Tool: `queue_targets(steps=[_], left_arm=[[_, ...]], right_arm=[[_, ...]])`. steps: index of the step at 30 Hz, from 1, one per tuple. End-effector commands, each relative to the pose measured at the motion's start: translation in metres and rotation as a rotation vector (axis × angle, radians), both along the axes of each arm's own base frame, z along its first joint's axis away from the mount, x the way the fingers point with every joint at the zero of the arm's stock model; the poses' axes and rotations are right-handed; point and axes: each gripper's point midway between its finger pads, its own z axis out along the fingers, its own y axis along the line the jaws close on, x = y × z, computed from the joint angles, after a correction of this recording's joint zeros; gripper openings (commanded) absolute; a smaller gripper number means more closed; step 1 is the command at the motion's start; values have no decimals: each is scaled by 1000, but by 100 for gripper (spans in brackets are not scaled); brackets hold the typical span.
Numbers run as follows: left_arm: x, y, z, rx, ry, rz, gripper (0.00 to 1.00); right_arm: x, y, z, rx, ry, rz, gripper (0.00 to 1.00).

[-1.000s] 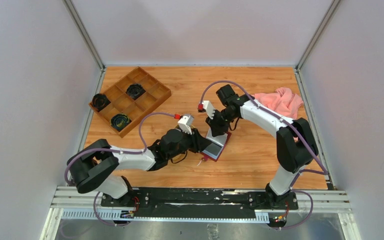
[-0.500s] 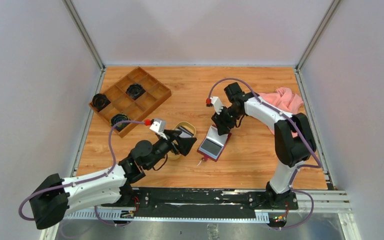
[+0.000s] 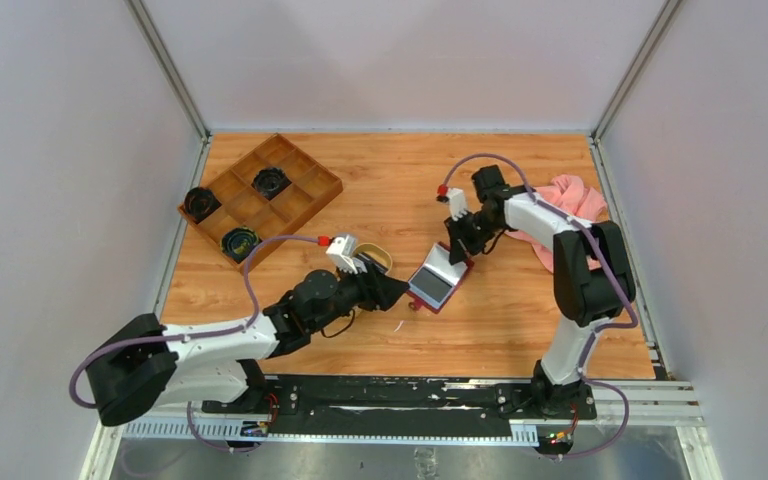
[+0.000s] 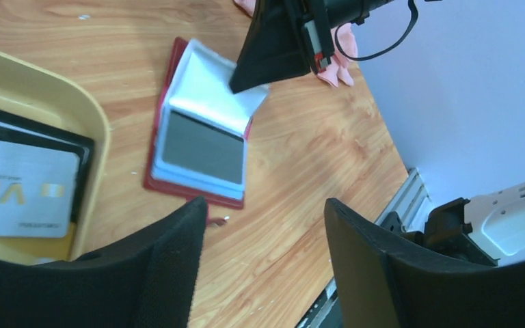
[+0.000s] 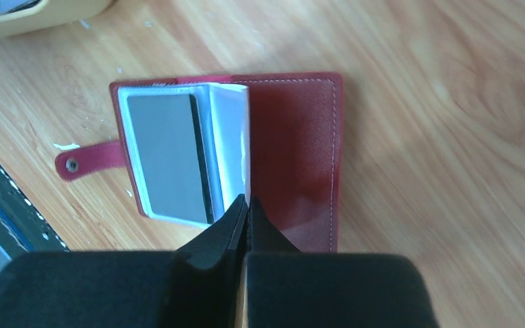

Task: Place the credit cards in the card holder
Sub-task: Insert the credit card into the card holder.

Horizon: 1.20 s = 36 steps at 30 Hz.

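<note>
In the middle of the overhead view, the card holder (image 3: 437,284) lies open on the wooden table (image 3: 520,320), dark red cover down. The right gripper (image 3: 463,247) comes in from the upper right and sits at its far edge, jaws pressed fully together.

The right wrist view shows it plainly. The two black tips meet at the edge of a white leaf (image 5: 231,137) that stands up from the spine, and they look to have that leaf nipped between them. Left of the leaf, a grey panel (image 5: 167,154) sits in the inner sleeve. The snap tab (image 5: 85,162) sticks out at the left of that frame, flat on the wood.

Over to the left gripper (image 3: 388,291), just left of the holder in the overhead view. Its jaws are well apart with nothing in them, and it is held above the table between the oval tray (image 3: 382,256) and the holder. Its own camera shows only wood in the gap.

At the left edge of that wrist view, a credit card (image 4: 20,195), greyish-white with gold lettering, lies inside the tray on something dark.

Upper left of the overhead frame sits a compartmented wooden box (image 3: 260,197), and upper right a pink cloth (image 3: 572,200).
</note>
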Motion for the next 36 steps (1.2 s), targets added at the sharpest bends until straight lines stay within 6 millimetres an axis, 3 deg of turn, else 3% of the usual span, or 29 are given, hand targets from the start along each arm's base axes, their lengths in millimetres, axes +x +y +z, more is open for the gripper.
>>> queue_targets(steps=[1,4,9,12,16,20,24,26,30,33,36], left_arm=[[3,-26,14,-85,44,-14,65],[11,-35,12,-89,54,-2,56],[21,-59,1,-86,82,-25,55],[23,-74,-4,-96,88,-59,56],[23,-85,-19,-92,101,-91,59],[23,-81,-33,-54,101,-81,60],[22,-73,-36,-48,103,-60,60],[20,-71,-41,-51,128,-52,60],[15,-72,-57,-70,210,-11,59],[15,-67,-67,-79,256,29,59],[15,-61,-68,-78,258,50,59]], right_arm=[[4,-23,12,130,94,-244,0],[-6,-23,8,189,159,-292,0],[-22,-15,8,249,202,-269,1],[-17,-22,16,224,149,-236,11],[-1,-39,40,152,-7,-186,27],[8,-49,79,118,-225,-119,41],[-10,-25,105,257,-272,6,41],[-25,-5,101,303,-225,71,39],[-42,22,69,251,-101,146,27],[-42,25,43,158,-36,152,16],[-44,23,18,91,27,148,12]])
